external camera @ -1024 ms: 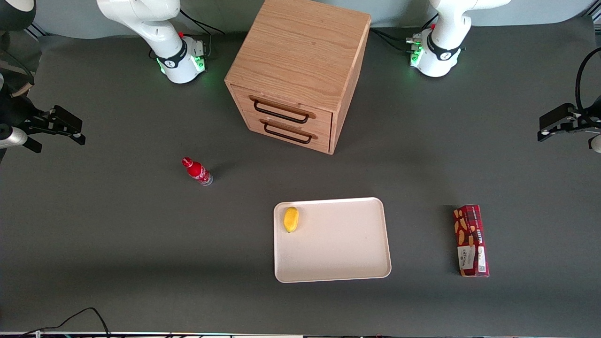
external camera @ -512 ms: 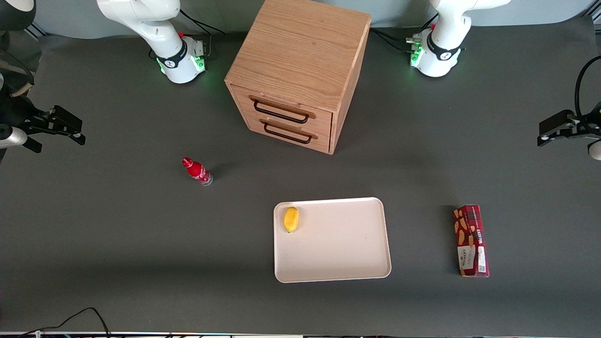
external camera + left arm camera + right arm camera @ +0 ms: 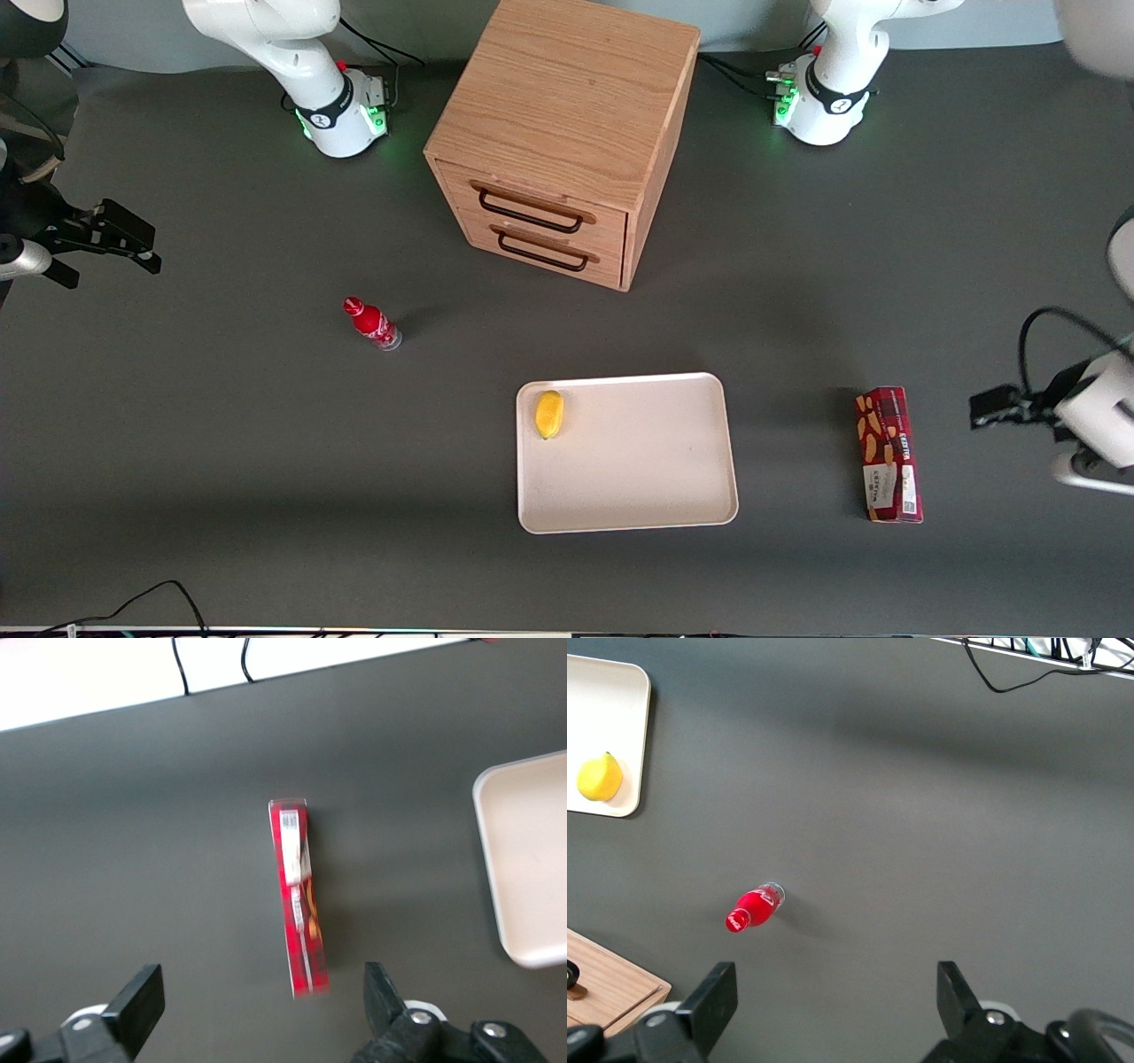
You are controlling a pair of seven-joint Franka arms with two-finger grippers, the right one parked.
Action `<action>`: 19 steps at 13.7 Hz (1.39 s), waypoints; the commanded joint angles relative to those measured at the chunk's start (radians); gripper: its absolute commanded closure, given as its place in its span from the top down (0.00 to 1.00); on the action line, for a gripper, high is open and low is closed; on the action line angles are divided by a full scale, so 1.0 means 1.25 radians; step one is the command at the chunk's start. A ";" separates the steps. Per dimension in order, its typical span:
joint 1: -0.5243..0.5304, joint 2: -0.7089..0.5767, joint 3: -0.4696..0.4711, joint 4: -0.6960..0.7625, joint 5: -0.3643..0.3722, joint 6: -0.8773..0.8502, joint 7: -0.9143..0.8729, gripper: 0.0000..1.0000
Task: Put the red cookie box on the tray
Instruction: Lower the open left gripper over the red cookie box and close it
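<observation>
The red cookie box point(image 3: 889, 454) lies on its long narrow side on the dark table, toward the working arm's end, beside the cream-white tray point(image 3: 709, 496) and apart from it. My left gripper point(image 3: 988, 409) hovers above the table beside the box, farther toward the working arm's end, touching nothing. In the left wrist view the box point(image 3: 299, 895) lies lengthwise ahead of the gripper point(image 3: 257, 1010), whose fingers point(image 3: 135, 999) stand wide apart and empty. A part of the tray point(image 3: 523, 859) shows there too.
A yellow lemon point(image 3: 549, 414) lies in a corner of the tray. A small red bottle point(image 3: 372, 322) stands toward the parked arm's end. A wooden drawer cabinet point(image 3: 558, 133) stands farther from the front camera than the tray.
My left gripper has moved nearer to the front camera and closer to the cookie box. The box, tray, lemon and bottle have not moved.
</observation>
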State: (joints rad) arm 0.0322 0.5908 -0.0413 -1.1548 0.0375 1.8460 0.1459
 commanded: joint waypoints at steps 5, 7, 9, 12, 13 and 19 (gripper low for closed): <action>-0.014 0.202 0.004 -0.010 0.029 0.242 -0.071 1.00; -0.015 0.230 0.004 -0.033 0.031 0.293 -0.074 1.00; -0.015 0.253 0.004 -0.039 0.036 0.312 -0.073 1.00; -0.012 0.262 0.004 -0.041 0.045 0.315 -0.070 0.40; -0.014 0.262 0.004 -0.041 0.046 0.315 -0.070 0.04; -0.011 0.205 0.002 -0.021 0.044 0.253 -0.068 0.00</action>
State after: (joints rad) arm 0.0234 0.9170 -0.0424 -1.1886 0.0759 2.2290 0.0805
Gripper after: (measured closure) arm 0.705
